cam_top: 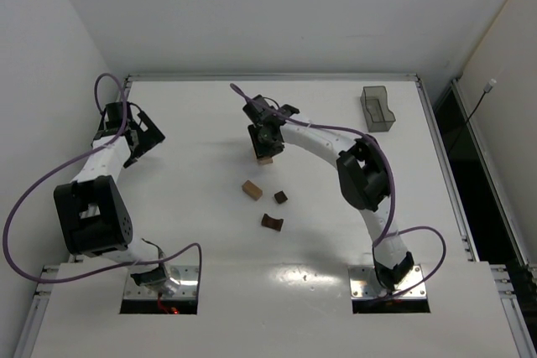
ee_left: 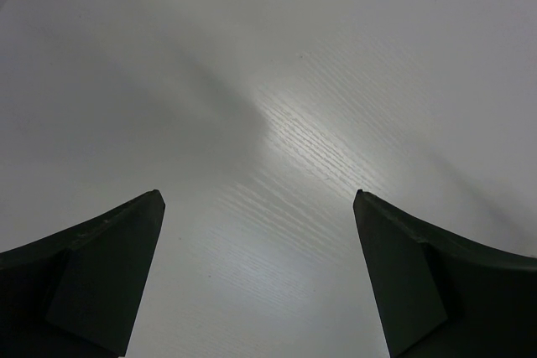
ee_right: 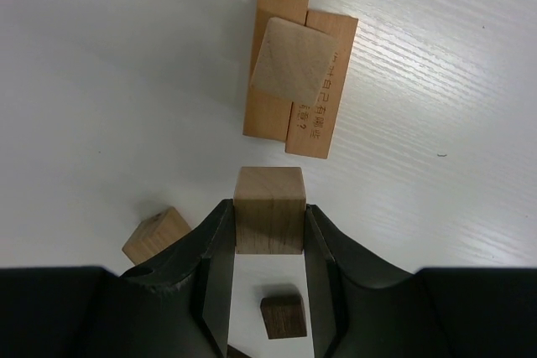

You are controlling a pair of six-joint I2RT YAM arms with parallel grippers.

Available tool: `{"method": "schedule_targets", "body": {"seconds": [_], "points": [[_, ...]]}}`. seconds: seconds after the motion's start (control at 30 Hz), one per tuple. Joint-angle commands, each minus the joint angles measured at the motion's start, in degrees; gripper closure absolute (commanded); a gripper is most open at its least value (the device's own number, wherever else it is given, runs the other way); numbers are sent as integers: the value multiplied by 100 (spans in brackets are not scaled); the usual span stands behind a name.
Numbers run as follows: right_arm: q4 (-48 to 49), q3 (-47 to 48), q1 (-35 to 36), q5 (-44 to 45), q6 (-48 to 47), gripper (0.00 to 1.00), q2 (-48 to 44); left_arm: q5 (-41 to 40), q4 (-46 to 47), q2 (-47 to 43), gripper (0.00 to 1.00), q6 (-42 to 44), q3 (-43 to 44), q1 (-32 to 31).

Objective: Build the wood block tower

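Observation:
The wood block tower [ee_right: 298, 73] is two tan bars side by side with one tan cube on top; in the top view [cam_top: 266, 158] it sits just under my right gripper. My right gripper [ee_right: 268, 225] is shut on a tan cube [ee_right: 268, 207] and holds it above the table, just short of the tower. In the top view the right gripper [cam_top: 267, 144] is at table centre. Loose on the table are a tan block [cam_top: 252, 189], a small dark cube [cam_top: 280, 197] and a dark arch piece [cam_top: 271, 223]. My left gripper [ee_left: 258, 207] is open over bare table, at the far left [cam_top: 144, 136].
A clear grey plastic bin [cam_top: 378, 108] stands at the back right. In the right wrist view the loose tan block [ee_right: 156, 236] lies left of the fingers and the dark cube [ee_right: 283, 315] lies below them. Table edges run along the back and sides.

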Motion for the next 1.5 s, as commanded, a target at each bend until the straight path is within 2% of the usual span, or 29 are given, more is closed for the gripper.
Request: {"method": "schedule_targets", "body": {"seconds": [0.0, 1.47], "points": [[75, 249, -6, -23, 126, 100, 133, 49, 94, 84, 5, 11, 187, 71], [75, 864, -269, 109, 179, 100, 766, 260, 147, 84, 5, 116, 134, 71]]}}
